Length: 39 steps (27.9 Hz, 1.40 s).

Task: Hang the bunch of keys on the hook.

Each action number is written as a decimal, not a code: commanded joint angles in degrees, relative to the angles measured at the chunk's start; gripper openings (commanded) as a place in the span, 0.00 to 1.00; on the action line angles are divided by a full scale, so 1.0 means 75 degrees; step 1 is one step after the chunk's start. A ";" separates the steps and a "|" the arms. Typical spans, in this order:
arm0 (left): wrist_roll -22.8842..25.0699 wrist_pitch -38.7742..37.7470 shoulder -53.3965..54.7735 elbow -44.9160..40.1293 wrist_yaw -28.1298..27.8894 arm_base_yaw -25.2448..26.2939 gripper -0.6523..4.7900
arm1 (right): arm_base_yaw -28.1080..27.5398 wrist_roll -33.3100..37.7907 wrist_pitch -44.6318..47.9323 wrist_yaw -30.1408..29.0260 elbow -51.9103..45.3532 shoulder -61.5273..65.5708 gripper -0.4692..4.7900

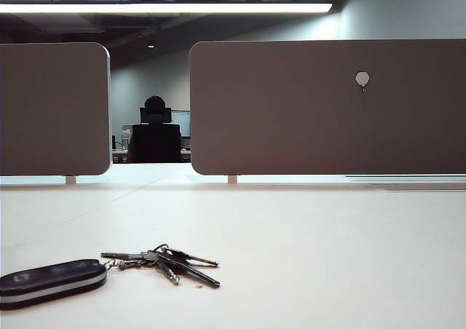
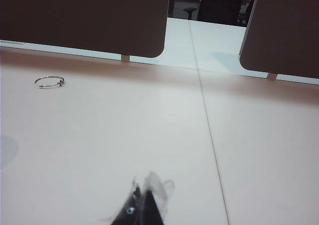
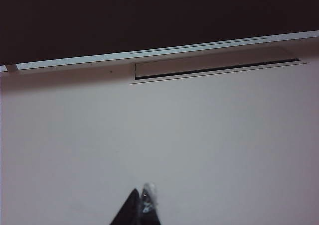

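Dark metal keys with a black oval fob point(image 1: 109, 268) lie near left; left gripper point(image 2: 142, 205) and right gripper point(image 3: 139, 207) hover low, closed, empty, white hexagonal hook point(image 1: 362, 79) far right.

The bunch of keys point(image 1: 87, 268) has its fob cut off by the exterior picture's edge. The hook point(image 1: 362, 81) is too small to make out its metal tip. Only the closed tips of the left gripper point(image 2: 142, 205) and right gripper point(image 3: 141, 205) show; neither arm appears in the exterior view.
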 commanded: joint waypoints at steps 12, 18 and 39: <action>-0.0006 0.0073 0.0003 0.0009 -0.0283 -0.0006 0.24 | -0.0003 -0.0198 0.0082 0.0015 0.0032 0.0000 0.12; -0.0863 0.0181 0.0003 0.0192 -0.0280 -0.0009 1.00 | -0.0003 0.0154 0.0114 -0.0580 0.0146 0.0000 0.68; -0.1428 0.0221 0.2608 0.3246 0.4398 -0.0108 1.00 | 0.0009 0.0184 0.0399 -0.4380 0.2900 0.2279 0.85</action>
